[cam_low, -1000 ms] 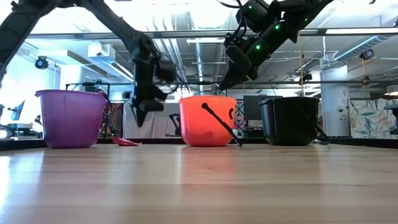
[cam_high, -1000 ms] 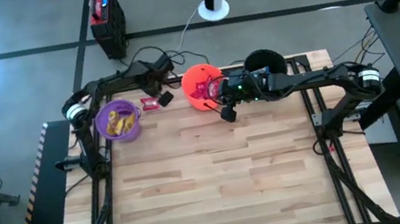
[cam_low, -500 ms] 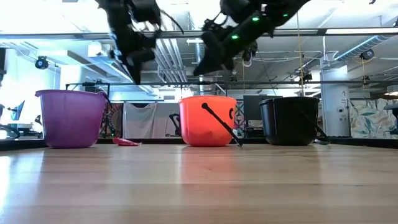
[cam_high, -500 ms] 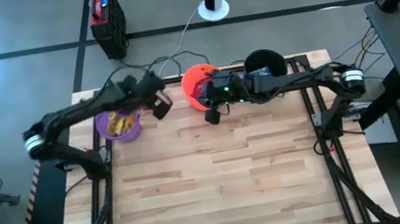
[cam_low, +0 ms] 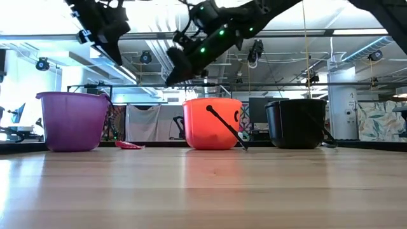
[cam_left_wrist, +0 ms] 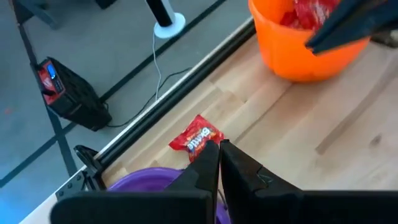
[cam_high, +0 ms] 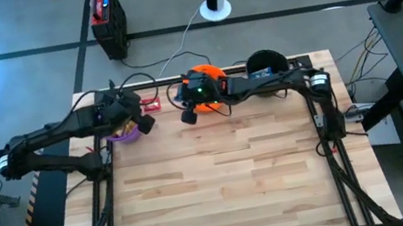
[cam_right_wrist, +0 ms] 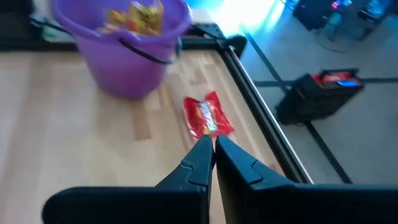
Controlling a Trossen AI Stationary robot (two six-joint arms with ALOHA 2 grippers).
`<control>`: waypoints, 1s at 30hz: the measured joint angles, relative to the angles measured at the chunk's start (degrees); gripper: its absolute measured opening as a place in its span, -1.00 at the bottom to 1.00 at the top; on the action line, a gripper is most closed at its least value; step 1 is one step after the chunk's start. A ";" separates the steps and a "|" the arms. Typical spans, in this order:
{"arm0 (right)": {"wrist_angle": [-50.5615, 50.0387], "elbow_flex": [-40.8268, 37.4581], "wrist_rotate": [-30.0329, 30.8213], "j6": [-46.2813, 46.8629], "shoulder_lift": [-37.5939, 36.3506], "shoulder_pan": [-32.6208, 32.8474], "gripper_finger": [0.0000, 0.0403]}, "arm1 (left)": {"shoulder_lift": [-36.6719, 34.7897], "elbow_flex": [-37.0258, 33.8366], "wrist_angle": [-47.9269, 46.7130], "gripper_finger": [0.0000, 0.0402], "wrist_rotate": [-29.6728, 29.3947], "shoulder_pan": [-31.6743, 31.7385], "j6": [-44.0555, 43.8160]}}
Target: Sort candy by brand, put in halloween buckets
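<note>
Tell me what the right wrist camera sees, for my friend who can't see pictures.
A red candy packet lies on the wooden table, just ahead of the right gripper with its fingers shut. Beyond stands the purple bucket, holding yellow candy.

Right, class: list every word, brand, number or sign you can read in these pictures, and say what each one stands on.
Red candy packet on the table between the purple bucket and orange bucket: white lettering shows, too blurred to read.
Yellow packets in the purple bucket: print unreadable.
Red packets in the orange bucket: unreadable.
Nothing else legible.
</note>
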 joint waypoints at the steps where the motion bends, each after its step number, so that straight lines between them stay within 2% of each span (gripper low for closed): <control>1: -0.06 0.40 0.84 -0.08 0.64 0.00 -0.94 | -0.19 -0.54 -0.04 -1.00 0.04 0.00 0.26; 5: -1.77 0.77 5.81 -0.28 0.76 0.43 -0.94 | 0.41 -2.66 1.99 -1.00 0.47 0.17 0.23; 9: -8.47 0.76 7.05 0.02 -3.15 1.08 -0.94 | 6.27 -3.43 8.71 -1.00 4.17 0.12 1.51; 16: -21.28 -0.49 7.11 2.36 -12.57 3.51 -0.94 | 20.66 0.35 9.37 -1.00 5.30 4.89 15.61; 19: -22.53 -1.49 7.11 3.76 -15.62 5.01 -0.94 | 25.96 1.86 9.74 -1.00 4.49 7.81 20.19; 20: -22.57 -1.99 7.11 3.88 -16.36 5.58 -0.94 | 27.08 2.23 9.79 -1.00 5.31 9.10 23.20; 24: -22.25 -4.11 7.11 3.99 -18.22 7.58 -0.94 | 30.88 1.98 11.42 -1.00 14.93 11.78 35.65; 26: -22.03 -4.95 7.13 4.03 -18.71 8.28 -0.94 | 32.40 1.65 14.16 -1.00 14.30 11.99 38.44; 30: -21.92 -6.43 10.20 4.05 -18.92 9.16 -0.94 | 36.17 1.28 16.41 -1.00 5.24 12.43 41.61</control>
